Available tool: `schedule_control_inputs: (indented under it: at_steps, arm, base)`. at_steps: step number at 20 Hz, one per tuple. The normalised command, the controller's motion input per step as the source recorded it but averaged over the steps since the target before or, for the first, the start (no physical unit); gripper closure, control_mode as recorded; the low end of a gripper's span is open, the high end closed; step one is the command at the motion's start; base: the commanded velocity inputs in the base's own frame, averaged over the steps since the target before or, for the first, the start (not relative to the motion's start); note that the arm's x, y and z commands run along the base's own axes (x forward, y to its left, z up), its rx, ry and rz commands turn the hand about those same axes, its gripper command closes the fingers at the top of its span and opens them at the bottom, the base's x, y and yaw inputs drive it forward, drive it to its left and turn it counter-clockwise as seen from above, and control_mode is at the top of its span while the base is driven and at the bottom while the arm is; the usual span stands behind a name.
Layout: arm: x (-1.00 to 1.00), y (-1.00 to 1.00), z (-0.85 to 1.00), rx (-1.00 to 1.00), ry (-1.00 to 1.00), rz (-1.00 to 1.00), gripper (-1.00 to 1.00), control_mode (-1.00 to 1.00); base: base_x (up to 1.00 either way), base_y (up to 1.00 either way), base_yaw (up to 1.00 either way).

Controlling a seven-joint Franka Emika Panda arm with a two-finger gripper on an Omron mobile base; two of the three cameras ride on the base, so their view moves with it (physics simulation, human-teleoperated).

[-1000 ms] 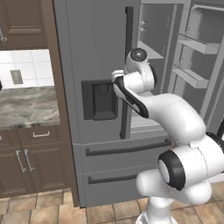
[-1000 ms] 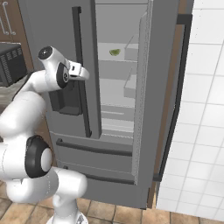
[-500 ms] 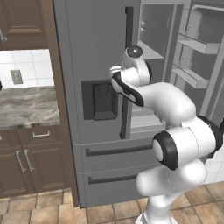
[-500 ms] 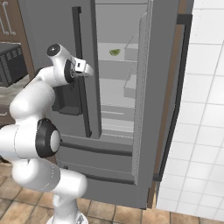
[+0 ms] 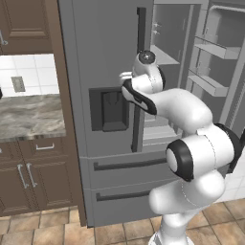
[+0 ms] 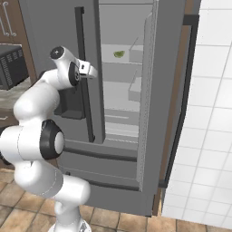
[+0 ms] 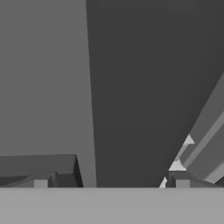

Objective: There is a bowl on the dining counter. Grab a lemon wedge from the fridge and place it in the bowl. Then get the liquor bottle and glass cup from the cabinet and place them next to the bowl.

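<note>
The grey steel fridge (image 5: 105,57) stands in front of me with its right door (image 6: 167,68) swung open. The lemon wedge (image 6: 118,54), a small yellow-green sliver, lies on an upper shelf inside. My gripper (image 6: 90,70) hovers at the left door's dark vertical handle (image 6: 81,54), left of the opening and a little lower than the wedge. In the hand view my gripper (image 7: 109,181) is open, its fingertips (image 7: 41,181) wide apart with a broad dark upright band close ahead between them. A dark brown wall cabinet (image 5: 24,24) hangs shut at the upper left. Bowl, dining counter, liquor bottle and glass cup are out of view.
A marble counter (image 5: 28,115) over brown drawer units (image 5: 28,177) runs left of the fridge. A black microwave (image 6: 11,65) sits there. The open door's bins (image 5: 210,52) jut out on the right, and a white tiled wall (image 6: 208,113) closes off that side.
The arm's elbow has risen and pulled in closer to the fridge. The hand has lifted slightly along the left door's handle. The jaws have stayed wide.
</note>
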Motion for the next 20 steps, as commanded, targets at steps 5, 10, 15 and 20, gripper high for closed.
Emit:
schedule_control_inputs:
  at_steps: [5, 10, 15, 20]
  arm:
    - [0.13, 0.00, -0.06, 0.00, 0.00, 0.00, 1.00, -1.00]
    - [-0.19, 0.04, -0.01, 0.00, -0.08, 0.00, 1.00, -1.00]
    - [-0.82, 0.29, 0.00, -0.01, -0.35, 0.00, 1.00, -1.00]
    - [-1.00, 0.60, 0.00, 0.00, -0.20, 0.03, 1.00, -1.00]
  base:
    - [0.00, 0.00, 0.00]
    - [0.00, 0.00, 0.00]
    - [0.00, 0.00, 0.00]
    - [0.00, 0.00, 0.00]
